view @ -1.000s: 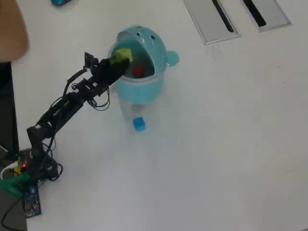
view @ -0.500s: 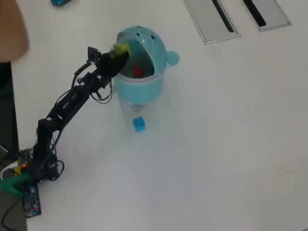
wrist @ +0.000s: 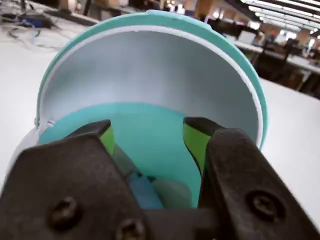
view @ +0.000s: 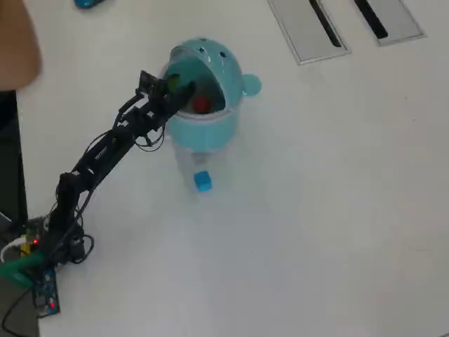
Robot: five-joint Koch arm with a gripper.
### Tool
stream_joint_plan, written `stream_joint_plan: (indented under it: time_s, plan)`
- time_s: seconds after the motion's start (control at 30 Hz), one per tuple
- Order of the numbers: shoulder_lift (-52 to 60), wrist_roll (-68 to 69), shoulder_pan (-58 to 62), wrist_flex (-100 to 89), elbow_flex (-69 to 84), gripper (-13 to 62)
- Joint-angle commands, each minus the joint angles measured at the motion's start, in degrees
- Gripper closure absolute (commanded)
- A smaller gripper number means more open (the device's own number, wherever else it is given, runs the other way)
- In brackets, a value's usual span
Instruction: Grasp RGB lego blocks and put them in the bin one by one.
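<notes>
Your gripper (wrist: pixel 147 135) is nearly half open with nothing in it, right over the bin (view: pixel 210 126). The red block (view: pixel 201 104) sits inside; the blue block (view: pixel 203 181) waits on the table. Pull back carefully, or you might bump the lid (wrist: pixel 150 65)

A plain white table (view: pixel 330 210) carries two flat grey rectangular panels (view: pixel 306 29), each with a dark slot, at the overhead view's top right edge.

One bin (view: pixel 210 123), one red block (view: pixel 201 104), one blue block (view: pixel 203 181), two grey panels (view: pixel 309 28)
</notes>
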Motion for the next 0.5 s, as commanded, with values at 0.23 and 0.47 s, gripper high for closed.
stream_joint_plan:
  time_s: [0.23, 0.47]
  plan:
    - [9.32, 0.0, 4.92, 6.59, -2.9, 23.7]
    - [14.41, 0.0, 9.32, 15.12, 0.18, 23.7]
